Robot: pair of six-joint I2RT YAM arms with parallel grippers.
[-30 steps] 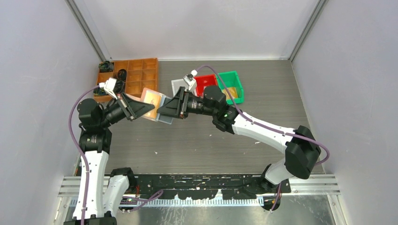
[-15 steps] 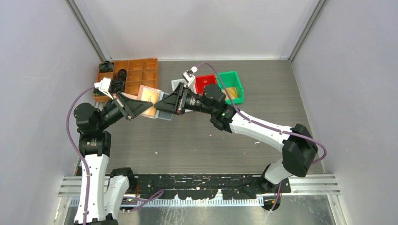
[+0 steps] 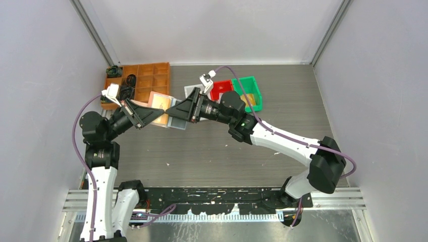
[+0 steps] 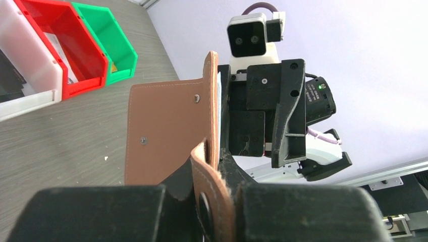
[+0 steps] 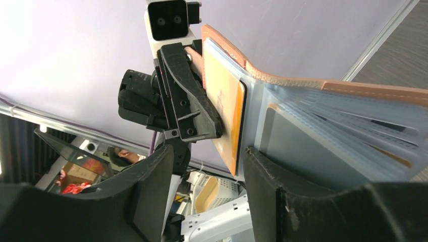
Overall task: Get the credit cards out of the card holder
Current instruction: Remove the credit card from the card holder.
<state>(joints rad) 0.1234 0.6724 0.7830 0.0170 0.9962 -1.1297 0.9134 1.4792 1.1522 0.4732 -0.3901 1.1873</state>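
The card holder [image 3: 160, 112] hangs in the air above the far left part of the bench [image 3: 212, 151], opened like a small book. It looks light, and its soft cover and thin grey pockets will probably bend under a pull.

The yellowish card [image 5: 224, 101] is flat and stiff, and I think it is smooth and slippery. It is best taken at its free edge and drawn straight along its pocket.

The left gripper [image 4: 209, 194] has its fingers closed on the holder's cover near the little tab. The right gripper [image 5: 207, 154] has its fingers apart, one on each side of the yellowish card's edge, and they do not press it yet.

The white bin [image 3: 192, 91], the red bin [image 3: 220, 89] and the orange tray [image 3: 146, 80] stand close, toward the far edge. The near side of the bench gives more room for pulling.
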